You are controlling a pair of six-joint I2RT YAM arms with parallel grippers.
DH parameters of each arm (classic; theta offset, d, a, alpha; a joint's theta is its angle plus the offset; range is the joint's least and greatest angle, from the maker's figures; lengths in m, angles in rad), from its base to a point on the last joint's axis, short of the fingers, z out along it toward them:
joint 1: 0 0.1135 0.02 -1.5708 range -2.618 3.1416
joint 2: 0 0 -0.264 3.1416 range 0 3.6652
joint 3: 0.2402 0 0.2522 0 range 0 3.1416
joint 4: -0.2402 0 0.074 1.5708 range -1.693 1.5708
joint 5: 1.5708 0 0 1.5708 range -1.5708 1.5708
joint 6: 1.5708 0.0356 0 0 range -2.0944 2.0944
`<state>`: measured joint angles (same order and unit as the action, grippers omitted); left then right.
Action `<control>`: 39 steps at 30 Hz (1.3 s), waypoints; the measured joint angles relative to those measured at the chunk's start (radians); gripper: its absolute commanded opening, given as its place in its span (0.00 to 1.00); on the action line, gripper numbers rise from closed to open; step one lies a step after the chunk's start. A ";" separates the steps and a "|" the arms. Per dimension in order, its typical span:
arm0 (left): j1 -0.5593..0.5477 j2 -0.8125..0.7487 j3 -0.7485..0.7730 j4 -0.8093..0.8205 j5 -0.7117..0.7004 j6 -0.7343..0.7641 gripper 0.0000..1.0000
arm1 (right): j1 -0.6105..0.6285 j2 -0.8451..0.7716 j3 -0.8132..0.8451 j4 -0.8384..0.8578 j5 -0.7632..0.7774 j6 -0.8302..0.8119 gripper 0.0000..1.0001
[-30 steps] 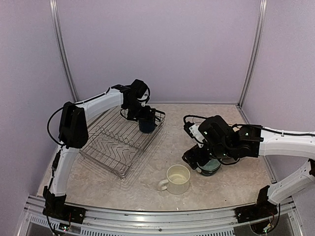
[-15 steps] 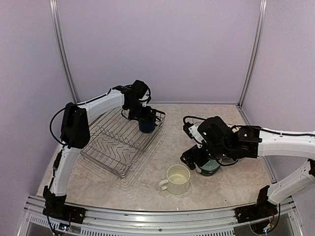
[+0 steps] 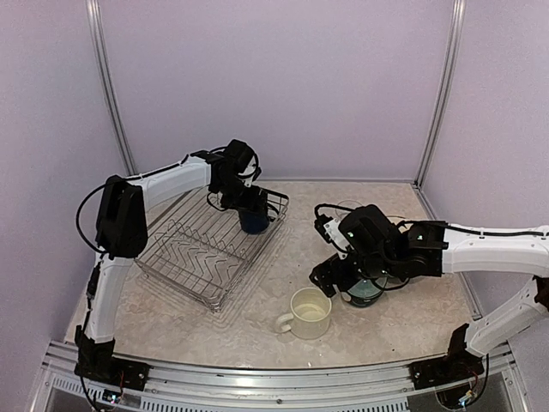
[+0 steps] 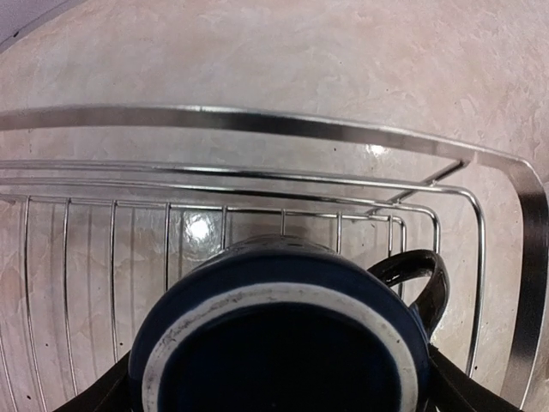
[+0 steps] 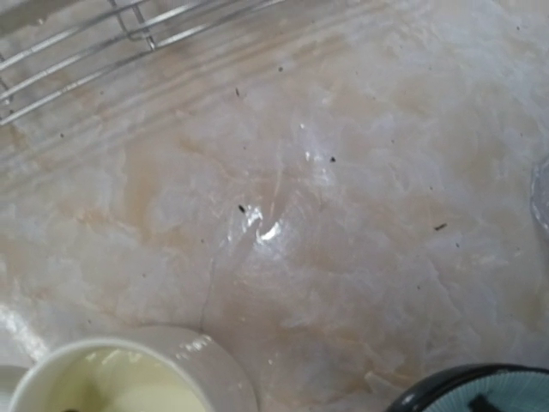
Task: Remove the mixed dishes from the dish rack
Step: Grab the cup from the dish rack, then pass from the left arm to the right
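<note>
At the far right corner of the dish rack, the left gripper is clamped on the navy mug. Right of the rack, the right gripper hovers over the table between a cream mug and a teal bowl; its fingers are wide apart.

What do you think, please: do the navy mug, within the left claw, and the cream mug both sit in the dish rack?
No: the top external view shows the cream mug standing on the table, outside the dish rack. The navy mug is in the rack within the left claw.
</note>
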<state>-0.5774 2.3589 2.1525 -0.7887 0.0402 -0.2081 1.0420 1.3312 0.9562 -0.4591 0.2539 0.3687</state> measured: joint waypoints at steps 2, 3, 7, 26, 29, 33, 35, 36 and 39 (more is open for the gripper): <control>0.000 -0.035 -0.053 0.006 0.000 0.000 0.47 | -0.002 0.003 0.000 0.011 -0.003 -0.001 0.96; 0.000 -0.057 -0.082 0.003 0.000 -0.001 0.46 | -0.003 0.006 0.000 0.017 -0.005 -0.001 0.96; 0.000 -0.128 -0.180 0.003 0.003 -0.008 0.40 | -0.010 0.027 0.000 0.037 -0.013 -0.001 0.96; 0.081 -0.311 -0.351 0.039 0.178 -0.115 0.31 | -0.074 0.037 -0.010 0.187 -0.098 0.056 0.98; 0.133 -0.384 -0.412 0.068 0.271 -0.172 0.31 | -0.101 0.047 -0.008 0.238 -0.145 0.084 0.98; 0.192 -0.476 -0.469 0.117 0.370 -0.242 0.30 | -0.137 0.090 0.026 0.292 -0.216 0.106 0.98; 0.212 -0.519 -0.496 0.147 0.418 -0.278 0.29 | -0.155 0.119 0.055 0.327 -0.261 0.116 0.98; 0.218 -0.535 -0.507 0.160 0.438 -0.292 0.28 | -0.162 0.132 0.068 0.343 -0.281 0.122 0.97; 0.229 -0.591 -0.566 0.223 0.521 -0.363 0.28 | -0.190 0.183 0.112 0.430 -0.373 0.153 0.96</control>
<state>-0.3481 1.7679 1.5867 -0.5659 0.5610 -0.5709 0.8520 1.5139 1.0679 -0.0292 -0.1188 0.5220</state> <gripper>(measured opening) 0.852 0.973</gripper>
